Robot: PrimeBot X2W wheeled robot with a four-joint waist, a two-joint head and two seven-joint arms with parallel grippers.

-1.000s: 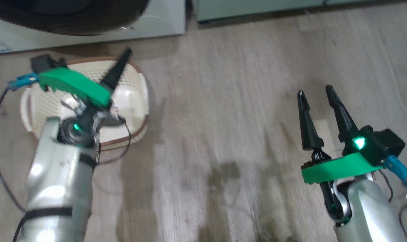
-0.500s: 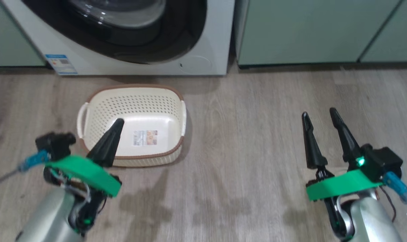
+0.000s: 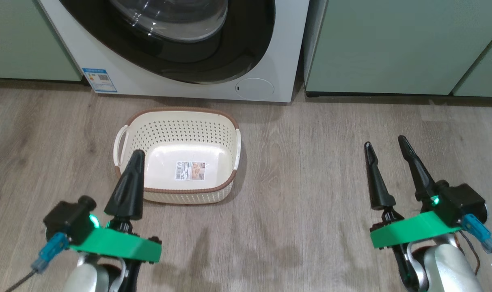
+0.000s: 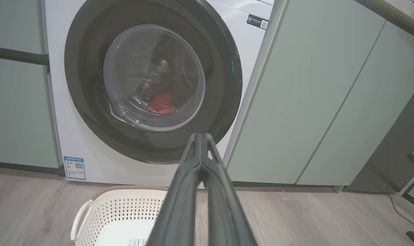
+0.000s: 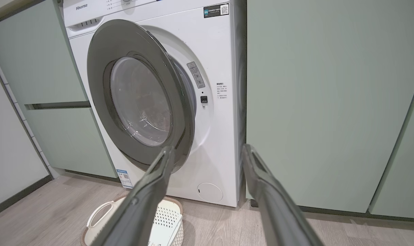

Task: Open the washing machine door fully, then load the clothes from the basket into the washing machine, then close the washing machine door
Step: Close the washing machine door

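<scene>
Light: bright, even, indoor, from above; soft grey shadows on the floor (image 3: 311, 182) near the bottom edge, a thin one beside the basket (image 3: 181, 125). Glare: small white glints on the glass of the washing machine door (image 3: 177, 20). Sharpness: head view crisp throughout; wrist views wide-angle, cabinets (image 5: 330, 102) leaning toward the edges.

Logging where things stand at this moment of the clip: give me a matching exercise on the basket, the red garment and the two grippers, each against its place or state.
Things:
1 basket
2 red garment
3 left gripper
4 right gripper

Place or state:
A fingers spread apart
B behind the glass of the door
C on the floor in front of the washer
D fingers pressed together

Pairs: 1-C, 2-B, 3-D, 4-A
</scene>
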